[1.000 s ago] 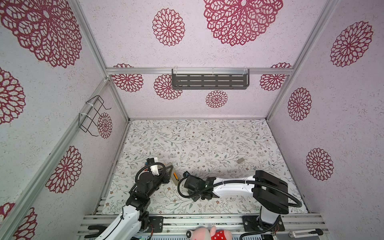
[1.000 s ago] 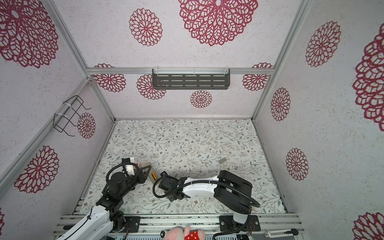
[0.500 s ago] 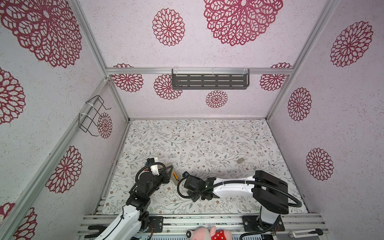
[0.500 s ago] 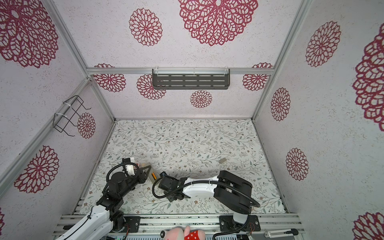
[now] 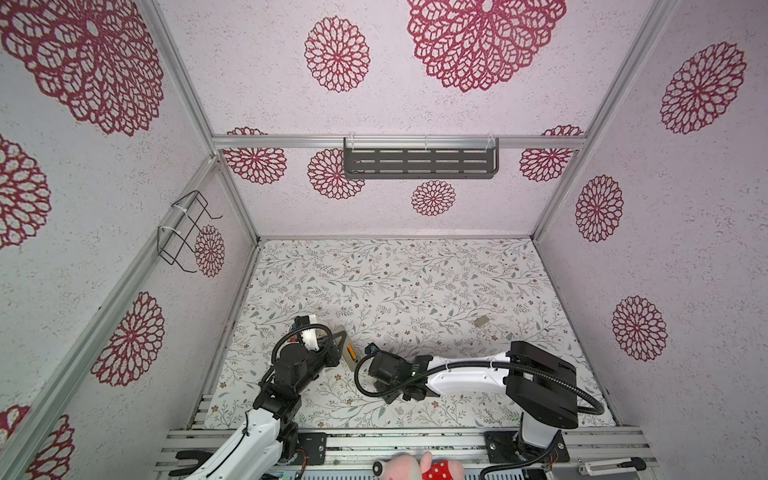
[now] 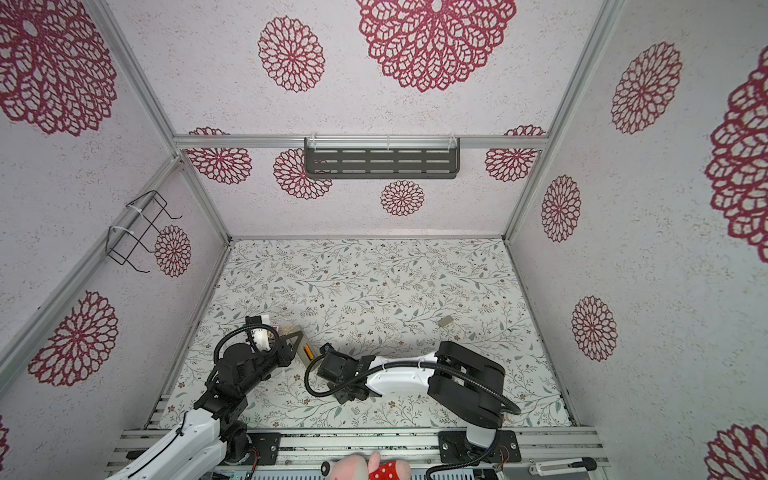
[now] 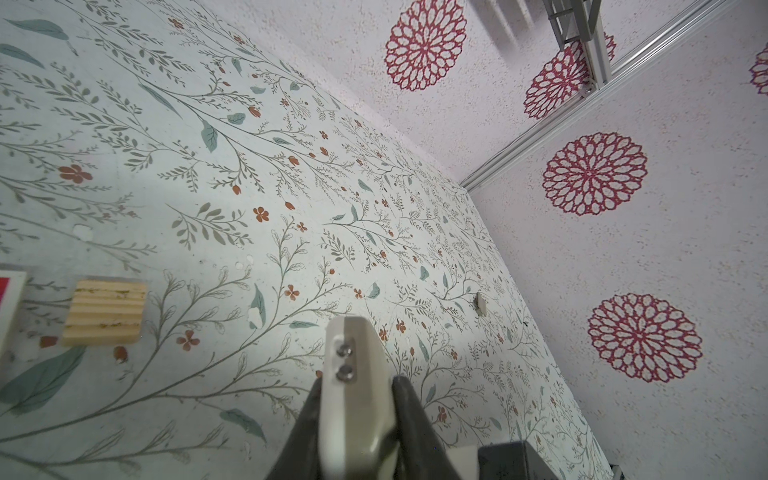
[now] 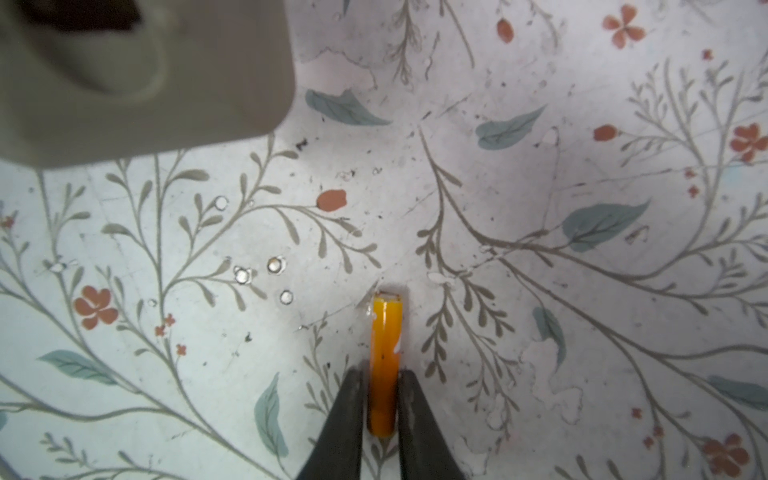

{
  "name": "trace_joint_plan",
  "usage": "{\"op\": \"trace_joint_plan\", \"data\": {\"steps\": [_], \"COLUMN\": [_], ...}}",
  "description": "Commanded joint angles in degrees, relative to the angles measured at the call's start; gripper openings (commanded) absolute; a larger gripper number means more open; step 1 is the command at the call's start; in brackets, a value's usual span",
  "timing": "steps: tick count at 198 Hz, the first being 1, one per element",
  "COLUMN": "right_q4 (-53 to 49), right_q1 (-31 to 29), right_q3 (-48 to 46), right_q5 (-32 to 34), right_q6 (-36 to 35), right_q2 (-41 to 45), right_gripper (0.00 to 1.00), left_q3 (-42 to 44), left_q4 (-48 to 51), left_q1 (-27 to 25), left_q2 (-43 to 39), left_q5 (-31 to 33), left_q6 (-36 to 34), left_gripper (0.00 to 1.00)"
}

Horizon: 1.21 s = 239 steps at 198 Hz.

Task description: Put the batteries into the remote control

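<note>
Looking down in both top views, the left pincer (image 5: pixel 340 347) clasps the remote control (image 5: pixel 351 365) over the bench (image 5: pixel 415 291), with an orange battery (image 5: pixel 353 355) already showing in its back.

In the left wrist view the jaws clamp the remote's front and back faces, below its metal contacts (image 7: pixel 345 362). A sideways push there could twist it loose.

In the right wrist view the right pincer (image 8: pixel 384 376) is pinched on the loose battery (image 8: pixel 385 332), which lies on the bench near the remote's corner. The hold sits toward one end. Lifted so, the battery may swing or slip, then jam crooked against those contacts.
</note>
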<state>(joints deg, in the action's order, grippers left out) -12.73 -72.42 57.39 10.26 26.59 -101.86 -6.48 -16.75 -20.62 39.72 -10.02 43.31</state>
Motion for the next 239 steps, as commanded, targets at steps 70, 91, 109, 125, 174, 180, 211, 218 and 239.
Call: {"op": "trace_joint_plan", "data": {"steps": [70,91,109,125,174,180,211,218,239], "right_q4": [-5.9,-6.2,-6.4,-6.6,-6.8,-6.7,-7.3,-7.4,-7.6], "right_q1": [-0.2,-0.3,-0.3,-0.3,-0.5,-0.5,-0.7,-0.7,-0.7], "right_q3": [-2.3,-2.1,-2.1,-2.0,-2.5,-2.7,-2.7,-2.7,-2.7], "right_q5": [-2.7,-2.4,-2.4,-2.2,-1.7,-1.6,-1.1,-1.1,-1.0], "right_q6": [-0.2,-0.3,-0.4,-0.4,0.0,0.3,0.7,0.7,0.8], "right_q2": [-1.8,-1.7,-1.6,-1.5,-0.8,-0.7,-0.4,-0.2,-0.1], "right_gripper": [0.08,0.05,0.03,0.02,0.01,0.02,0.08,0.1,0.13], "left_q3": [-1.0,-1.0,-1.0,-0.9,-0.4,-0.2,0.1,0.1,0.2], "left_q4": [-3.0,-3.1,-3.1,-3.3,-4.5,-4.7,-5.3,-5.5,-5.7], "left_q1": [0.5,0.5,0.4,0.5,0.5,0.4,0.4,0.5,0.5], "left_q2": [-0.5,-0.5,-0.5,-0.5,-0.1,-0.2,-0.2,-0.1,0.1], "left_q5": [-0.8,-0.9,-0.9,-0.9,-1.2,-1.2,-1.1,-1.1,-1.2], "left_q6": [-0.1,-0.1,0.0,0.2,1.0,1.1,1.4,1.5,1.7], "left_gripper": [0.0,0.0,0.0,0.0,0.0,0.0,0.0,0.0,0.0]}}
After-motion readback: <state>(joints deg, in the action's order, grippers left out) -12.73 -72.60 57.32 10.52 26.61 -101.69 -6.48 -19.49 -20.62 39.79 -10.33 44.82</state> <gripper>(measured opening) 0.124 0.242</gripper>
